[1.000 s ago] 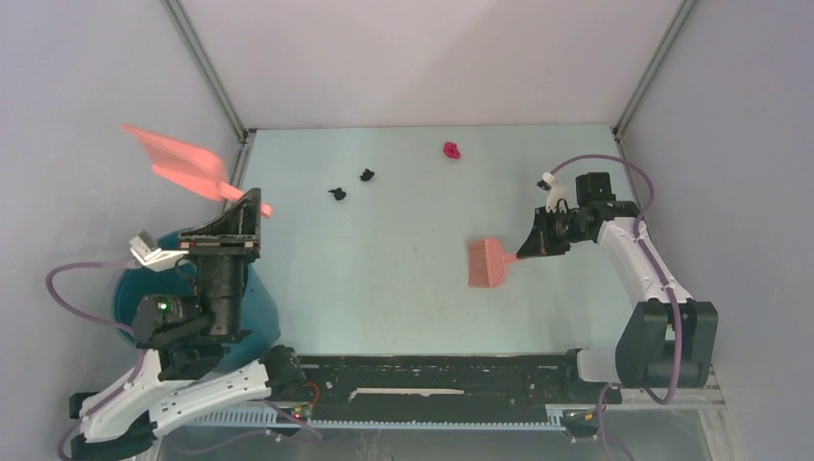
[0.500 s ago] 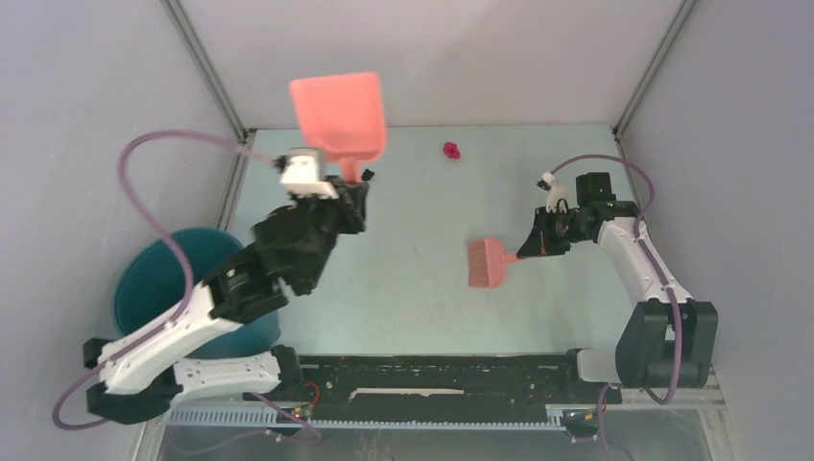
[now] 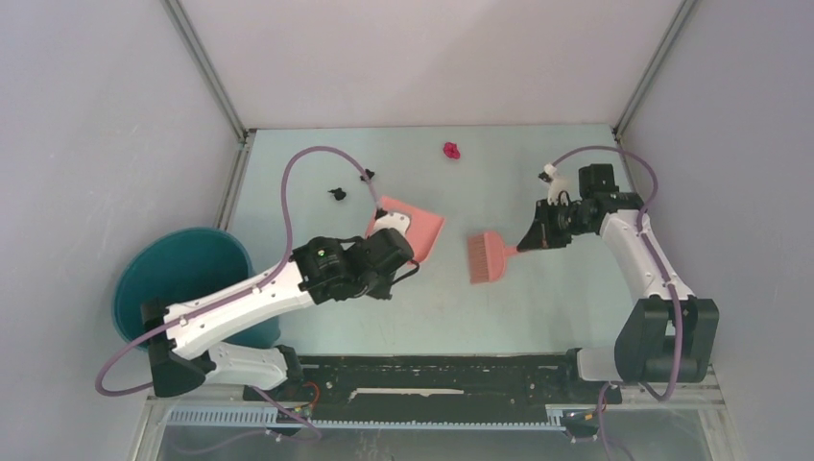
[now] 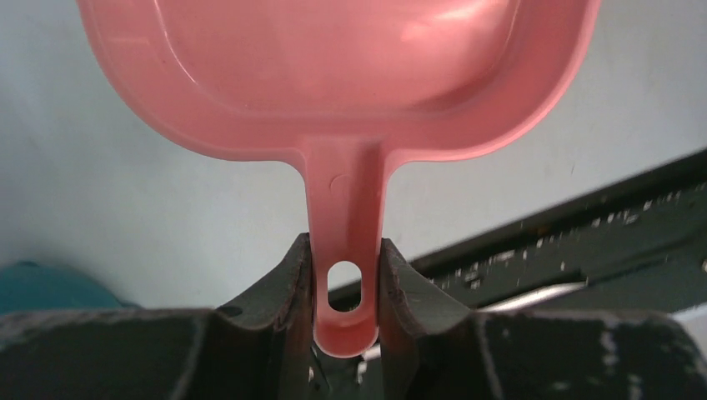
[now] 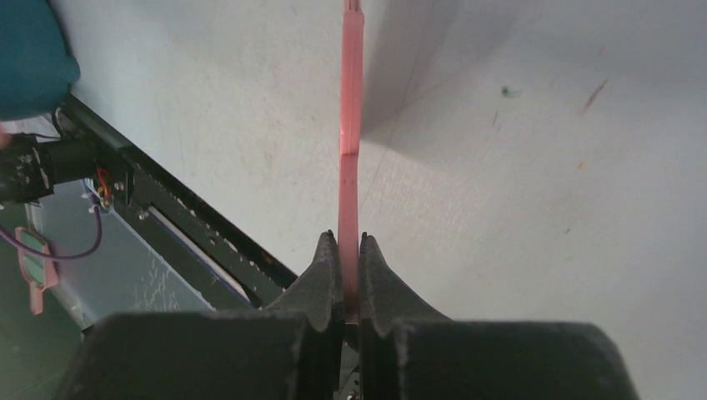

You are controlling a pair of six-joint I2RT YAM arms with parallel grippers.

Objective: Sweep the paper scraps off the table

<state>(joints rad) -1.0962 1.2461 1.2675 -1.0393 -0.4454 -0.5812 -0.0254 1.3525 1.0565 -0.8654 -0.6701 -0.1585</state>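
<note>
My left gripper (image 3: 397,244) (image 4: 345,260) is shut on the handle of the salmon-pink dustpan (image 3: 422,230) (image 4: 333,75), which sits low over the middle of the table (image 3: 384,298). Its mouth faces the pink brush (image 3: 488,259). My right gripper (image 3: 531,242) (image 5: 350,247) is shut on the thin brush handle (image 5: 351,125), and the bristles are above the table just right of the dustpan. Three paper scraps show in the top view. A magenta one (image 3: 451,150) lies near the back edge. Two black ones (image 3: 337,193) (image 3: 367,175) lie behind the dustpan.
A round teal bucket (image 3: 182,279) (image 5: 29,50) stands off the table's left edge beside my left arm. Grey walls close in the back and both sides. The black rail (image 3: 432,370) runs along the near edge.
My left arm has swung the dustpan from above the bucket at the left, across the back, down to the table middle beside the brush. The right arm and brush barely moved.
</note>
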